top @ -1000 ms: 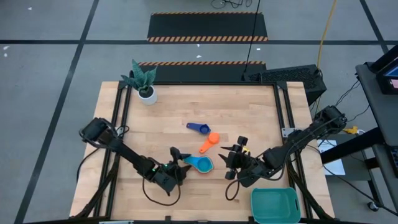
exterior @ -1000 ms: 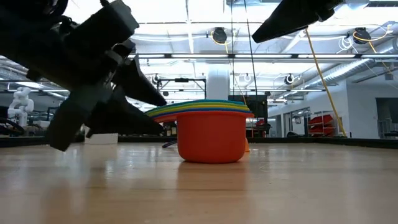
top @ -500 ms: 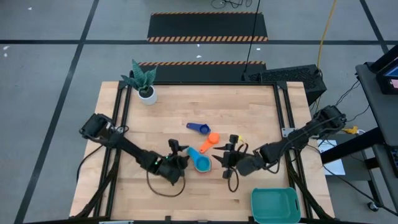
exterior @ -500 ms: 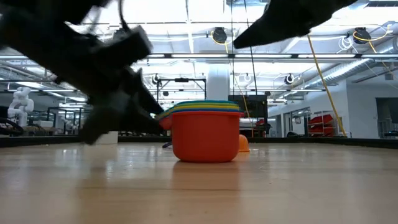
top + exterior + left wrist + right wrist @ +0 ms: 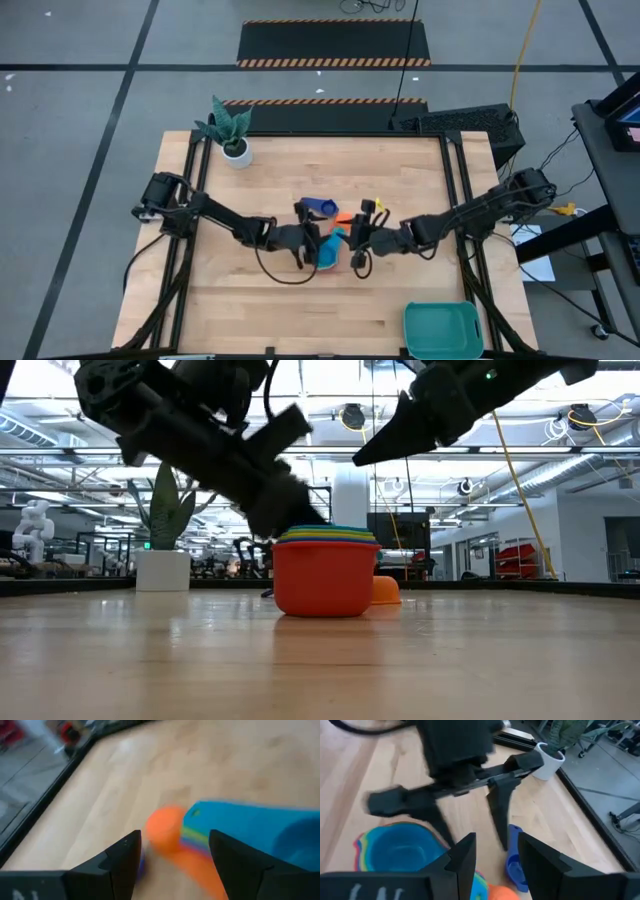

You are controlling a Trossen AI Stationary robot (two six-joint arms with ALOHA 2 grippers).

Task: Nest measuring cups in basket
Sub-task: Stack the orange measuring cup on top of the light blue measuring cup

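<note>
A stack of nested measuring cups (image 5: 329, 254), light blue on top and red outermost (image 5: 325, 575), stands on its base mid-table. A navy cup (image 5: 320, 207) and an orange cup (image 5: 345, 217) lie just beyond it. My left gripper (image 5: 313, 235) is open at the stack's left far side, low over the table. In its wrist view the orange cup (image 5: 164, 827) and the stack's handles (image 5: 196, 837) show between its fingers. My right gripper (image 5: 358, 238) hangs open above the stack's right side, holding nothing. The teal basket (image 5: 443, 330) sits at the near right corner. My left gripper has one finger (image 5: 437, 822) close against the stack's rim (image 5: 427, 832), coming in low from the table's left. I cannot tell whether it touches. Its other finger (image 5: 499, 815) stands apart over bare wood near the navy cup (image 5: 515, 862).
A potted plant in a white pot (image 5: 236, 150) stands at the far left corner. The two arms meet closely over the cups. Bare wood lies along the near edge and on the left.
My left gripper has swept from near the front edge toward the far side and right, rolling as it went, and now stands at the stack. The stack has turned about, its handles swinging from left toward the far side. My right gripper has moved left and toward the far edge.
</note>
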